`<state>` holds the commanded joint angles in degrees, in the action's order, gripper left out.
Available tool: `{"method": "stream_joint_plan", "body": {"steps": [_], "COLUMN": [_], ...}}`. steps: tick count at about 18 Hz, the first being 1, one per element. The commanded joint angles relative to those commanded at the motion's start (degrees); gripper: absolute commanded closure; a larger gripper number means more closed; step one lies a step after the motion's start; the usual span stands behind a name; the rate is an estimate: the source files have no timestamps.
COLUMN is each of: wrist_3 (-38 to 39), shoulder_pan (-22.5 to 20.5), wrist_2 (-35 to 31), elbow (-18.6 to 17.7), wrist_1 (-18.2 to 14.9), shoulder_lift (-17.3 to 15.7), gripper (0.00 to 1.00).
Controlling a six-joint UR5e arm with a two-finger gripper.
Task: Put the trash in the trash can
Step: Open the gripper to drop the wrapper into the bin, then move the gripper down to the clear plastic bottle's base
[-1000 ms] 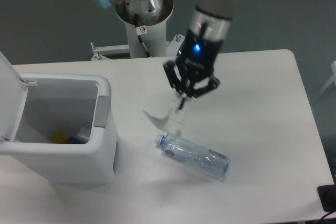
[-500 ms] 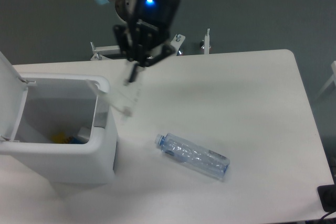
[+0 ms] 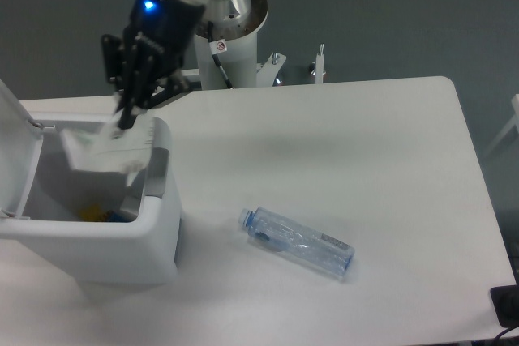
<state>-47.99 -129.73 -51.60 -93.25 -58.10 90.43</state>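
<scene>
From my feed, tool (image 3: 123, 121) clamped on crumpled white wrapper (image 3: 105, 148), dangling over open trash can (image 3: 158, 232), clear bottle (image 3: 297, 241) lay flat on surface (image 3: 365, 151), bluish cap toward the bin, long axis running diagonally down-right.

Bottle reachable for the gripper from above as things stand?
Probably yes, once free: the bottle lies alone on the table, nothing over it. The gripper holds the wrapper over the bin.

Views: one fixed camera
Position: high, across the table (image 3: 389, 160) from the arm's base (image 3: 227, 30)
Facing: down, toward the base
Range: middling, whole tabletop visible
</scene>
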Motion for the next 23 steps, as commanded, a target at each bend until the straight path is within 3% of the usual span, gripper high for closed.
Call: {"method": "stream_joint_plan", "body": {"steps": [1,5,13,17,23], "wrist_3": [0.35,3.16,21.35,26.63,27.86], "shoulder_pan": [0.44,0.45,-13.52,-17.48,-19.24], "wrist_2": [0.09,0.09,-0.26,-0.79,-2.10], "elbow": [0.00,0.26,0.53,0.53,0.70], "wrist_1": [0.10,0.27,0.80,1.42,1.50], "shoulder_lift": [0.62,1.41,2.38,6.15,13.35], "gripper": [0.00,0.00,0.00,0.00,0.00]}}
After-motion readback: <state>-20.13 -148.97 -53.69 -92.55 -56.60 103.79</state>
